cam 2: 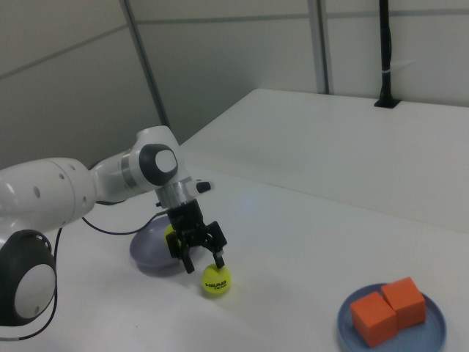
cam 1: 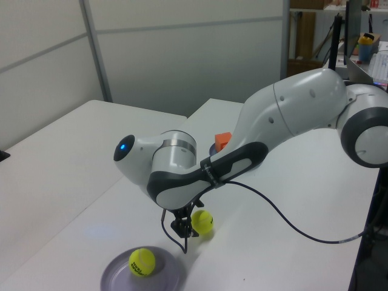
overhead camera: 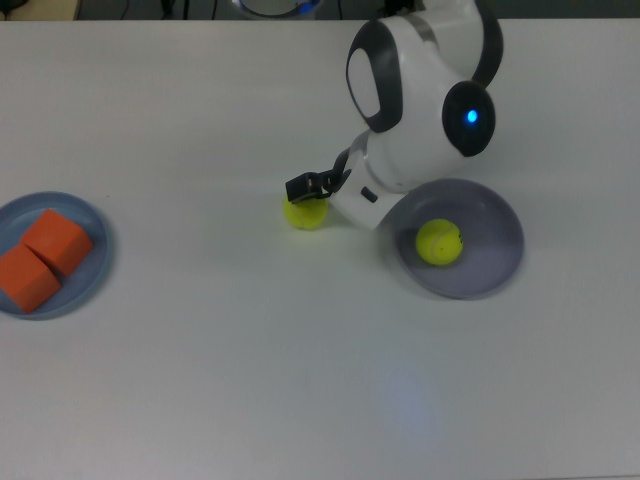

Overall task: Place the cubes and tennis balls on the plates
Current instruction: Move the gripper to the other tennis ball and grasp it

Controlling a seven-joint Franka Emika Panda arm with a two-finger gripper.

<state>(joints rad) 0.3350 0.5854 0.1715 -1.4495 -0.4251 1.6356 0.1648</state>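
Observation:
One tennis ball point(overhead camera: 439, 242) lies free in the lavender plate point(overhead camera: 492, 258) at the top view's right. The other tennis ball point(overhead camera: 305, 213) rests on the table just left of that plate. My gripper point(overhead camera: 308, 188) is open and hovers right over this second ball point(cam 2: 215, 279), its fingers point(cam 2: 218, 257) spread and just above it, not touching. Both orange cubes point(overhead camera: 58, 240) point(overhead camera: 25, 278) sit side by side on the light blue plate point(overhead camera: 92, 275) at the top view's far left. In the left view the gripper point(cam 1: 182, 227) hangs next to the loose ball point(cam 1: 202, 222).
The arm's white body point(overhead camera: 420, 90) leans over the table behind the lavender plate and covers part of its rim. A black cable point(cam 1: 273, 212) trails from the arm across the table. White wall panels stand behind the table.

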